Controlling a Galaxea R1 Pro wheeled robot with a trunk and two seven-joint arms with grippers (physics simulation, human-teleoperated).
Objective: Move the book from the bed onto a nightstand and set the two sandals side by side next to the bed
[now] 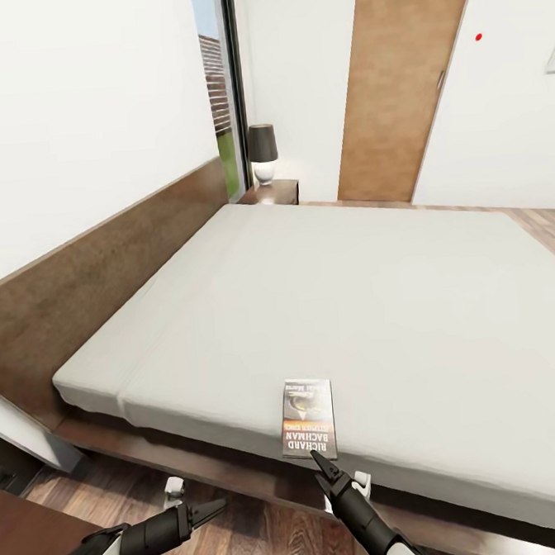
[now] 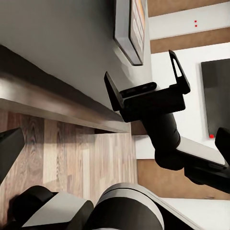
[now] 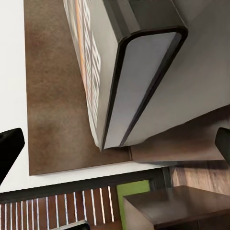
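Note:
The book [image 1: 308, 418] lies flat on the off-white bed [image 1: 354, 305], close to its near edge, lettering toward me. My right gripper [image 1: 322, 463] hovers just short of the book's near end, open, with the book's edge [image 3: 139, 72] close up ahead of its two fingertips [image 3: 9, 148]. The left wrist view sees that gripper [image 2: 143, 79] from the side, jaws spread, just off the book [image 2: 130, 28]. My left gripper [image 1: 215, 507] hangs open and holds nothing over the floor in front of the bed. A nightstand [image 1: 273, 192] stands at the bed's far corner. The sandals are out of view.
A lamp [image 1: 262, 152] with a dark shade stands on the far nightstand, beside a tall window [image 1: 218, 83]. A brown door [image 1: 400, 78] is in the back wall. The brown headboard [image 1: 103, 265] runs along the left. A dark wooden surface [image 1: 30, 527] sits at my lower left.

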